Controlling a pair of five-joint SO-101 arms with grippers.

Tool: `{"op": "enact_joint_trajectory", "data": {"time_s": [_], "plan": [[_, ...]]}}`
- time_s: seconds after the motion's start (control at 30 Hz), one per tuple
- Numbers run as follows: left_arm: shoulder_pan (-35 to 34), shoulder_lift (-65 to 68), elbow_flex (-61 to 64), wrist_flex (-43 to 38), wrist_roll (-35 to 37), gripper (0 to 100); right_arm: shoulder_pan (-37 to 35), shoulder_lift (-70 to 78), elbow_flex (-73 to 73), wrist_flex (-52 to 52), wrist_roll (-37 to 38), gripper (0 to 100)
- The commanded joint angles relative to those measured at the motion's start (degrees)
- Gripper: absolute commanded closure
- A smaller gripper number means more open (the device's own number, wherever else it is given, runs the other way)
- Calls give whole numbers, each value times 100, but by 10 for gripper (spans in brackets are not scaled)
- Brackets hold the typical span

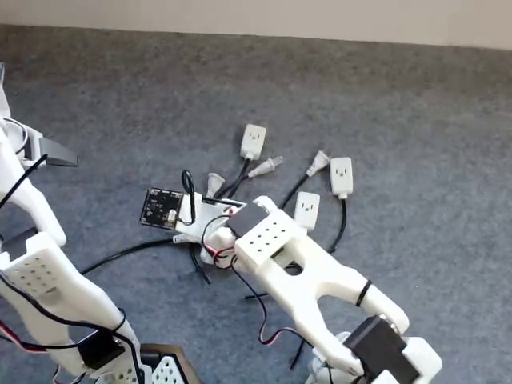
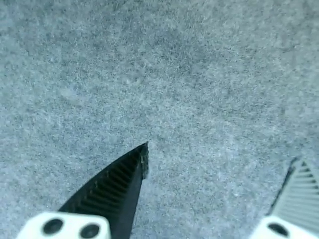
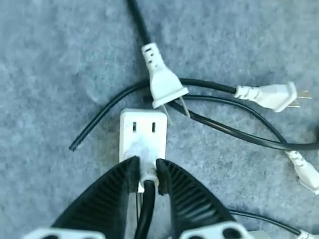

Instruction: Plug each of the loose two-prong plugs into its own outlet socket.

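right wrist view: socket (image 3: 143, 130) face-up

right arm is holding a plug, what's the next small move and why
Probably open the right gripper to let go of the plug at the socket; the left gripper is open above bare carpet. The right gripper is shut on the cord end of a plug, which sits at the socket's near outlet. Another plug's prongs lie at the socket's corner, not in its slots.
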Motion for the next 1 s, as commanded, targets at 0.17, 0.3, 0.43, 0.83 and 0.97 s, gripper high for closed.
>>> {"op": "enact_joint_trajectory", "data": {"time_s": [0.17, 0.3, 0.43, 0.83, 0.97], "plan": [[251, -330, -444, 510, -475, 589, 4, 84, 207, -84, -396, 969], [374, -690, -945, 1037, -475, 589, 171, -681, -13, 479, -387, 838], [664, -1033, -1182, 1380, -475, 589, 277, -1560, -725, 1174, -387, 738], [2422, -3653, 1508, 1424, -2330, 589, 1068, -2914, -4505, 3670, -1785, 735], [3424, -5780, 3793, 1064, -3218, 589, 2404, -3169, -4198, 3723, -2127, 735]]}}
